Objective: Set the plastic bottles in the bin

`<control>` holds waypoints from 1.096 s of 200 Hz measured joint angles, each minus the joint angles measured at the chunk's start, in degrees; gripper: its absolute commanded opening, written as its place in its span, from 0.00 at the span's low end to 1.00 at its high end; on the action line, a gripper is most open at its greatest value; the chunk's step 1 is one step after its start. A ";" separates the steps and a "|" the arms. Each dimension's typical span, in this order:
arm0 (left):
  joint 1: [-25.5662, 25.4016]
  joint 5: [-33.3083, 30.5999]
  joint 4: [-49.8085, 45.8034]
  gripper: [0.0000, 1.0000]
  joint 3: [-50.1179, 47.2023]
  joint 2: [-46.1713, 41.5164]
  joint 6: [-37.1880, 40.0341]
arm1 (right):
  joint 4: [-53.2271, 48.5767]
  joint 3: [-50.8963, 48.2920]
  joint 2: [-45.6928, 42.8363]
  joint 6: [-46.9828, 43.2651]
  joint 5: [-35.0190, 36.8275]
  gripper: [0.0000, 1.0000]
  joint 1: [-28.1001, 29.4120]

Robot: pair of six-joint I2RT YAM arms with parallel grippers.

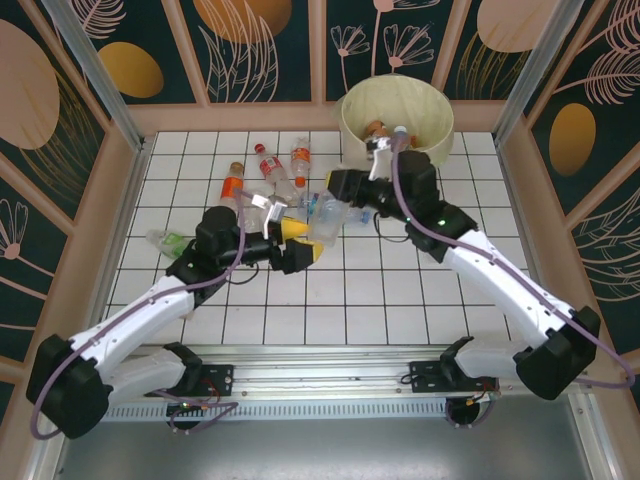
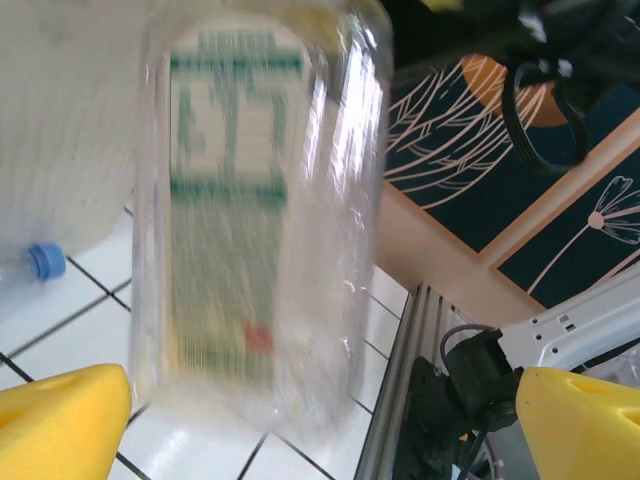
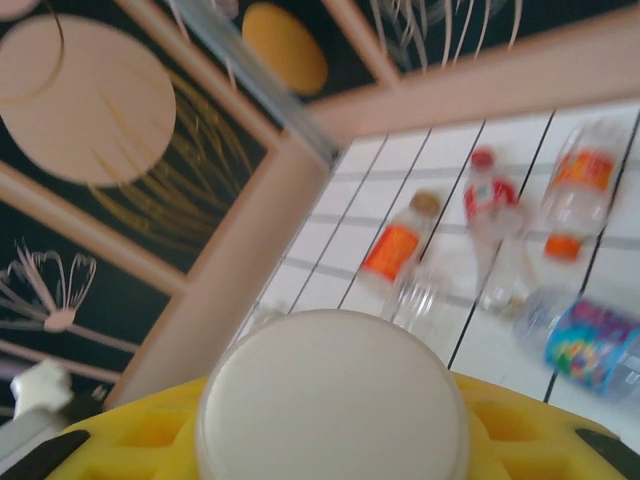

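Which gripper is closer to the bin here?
Right: the right gripper sits just short of the bin, on its left; the left gripper lies farther that way.

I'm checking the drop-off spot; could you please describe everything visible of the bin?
The bin is a large, round, pale cream-yellow bucket, plastic-looking, upright and open-topped, in the far right corner of the tiled table. A couple of bottles lie inside near its front wall. The right arm overlaps its near rim from above; contact cannot be told.
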 measured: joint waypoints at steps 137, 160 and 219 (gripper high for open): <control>-0.15 -17.44 -19.78 0.99 1.57 -8.59 12.22 | 3.39 19.80 4.68 -15.19 18.97 0.38 -15.61; -0.15 -18.97 -21.31 0.99 2.23 -8.59 12.41 | 3.28 23.28 9.66 -17.59 20.17 0.38 -16.94; -0.15 -19.91 -23.82 0.99 2.75 -9.18 12.41 | -3.76 38.49 27.43 -21.55 21.86 0.38 -19.50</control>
